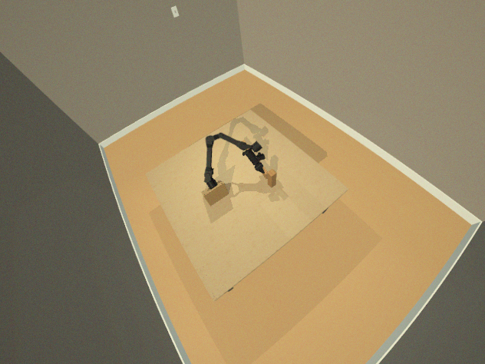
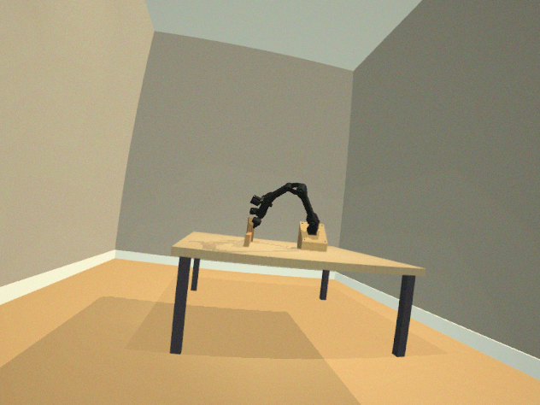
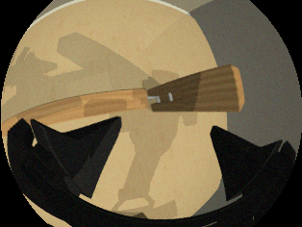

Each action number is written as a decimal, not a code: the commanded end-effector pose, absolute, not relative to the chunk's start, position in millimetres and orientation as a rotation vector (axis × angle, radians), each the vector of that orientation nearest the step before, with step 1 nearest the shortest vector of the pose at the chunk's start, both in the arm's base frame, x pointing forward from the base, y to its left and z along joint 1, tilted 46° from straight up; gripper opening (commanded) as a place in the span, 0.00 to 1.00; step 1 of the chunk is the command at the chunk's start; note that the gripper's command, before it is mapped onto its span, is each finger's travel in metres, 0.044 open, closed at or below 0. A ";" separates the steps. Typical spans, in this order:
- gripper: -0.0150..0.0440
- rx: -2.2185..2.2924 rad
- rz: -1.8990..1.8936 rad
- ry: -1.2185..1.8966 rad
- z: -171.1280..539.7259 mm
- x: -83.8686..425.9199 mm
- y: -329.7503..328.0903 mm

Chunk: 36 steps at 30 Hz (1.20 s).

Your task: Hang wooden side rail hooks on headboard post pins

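From where I watch, this looks like a plain, bare test room, a small robot lab, more than a home. A black robot arm [image 1: 209,157] [image 2: 308,204] stands on a wooden block [image 1: 216,194] [image 2: 313,242] on the table [image 1: 219,250] [image 2: 278,257]. Beyond the table, an orange floor [image 1: 328,266] [image 2: 243,378] meets pale skirting boards [image 1: 352,138] [image 2: 61,275] and plain walls [image 1: 352,78] [image 2: 243,131].
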State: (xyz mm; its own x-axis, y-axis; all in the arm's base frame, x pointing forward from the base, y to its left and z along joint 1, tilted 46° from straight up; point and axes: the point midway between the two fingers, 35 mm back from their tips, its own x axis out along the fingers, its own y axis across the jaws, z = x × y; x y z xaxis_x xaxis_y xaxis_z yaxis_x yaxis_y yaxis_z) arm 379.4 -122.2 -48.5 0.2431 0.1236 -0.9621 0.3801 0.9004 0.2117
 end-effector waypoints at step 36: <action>1.00 -0.501 1.358 0.681 -6.8 425.3 -112.0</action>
State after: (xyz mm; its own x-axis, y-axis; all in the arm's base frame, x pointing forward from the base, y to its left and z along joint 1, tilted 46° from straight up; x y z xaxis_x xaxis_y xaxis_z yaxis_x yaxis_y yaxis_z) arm 423.8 -113.3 -7.7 0.0716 0.7020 -0.7085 -0.9811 0.1776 0.0769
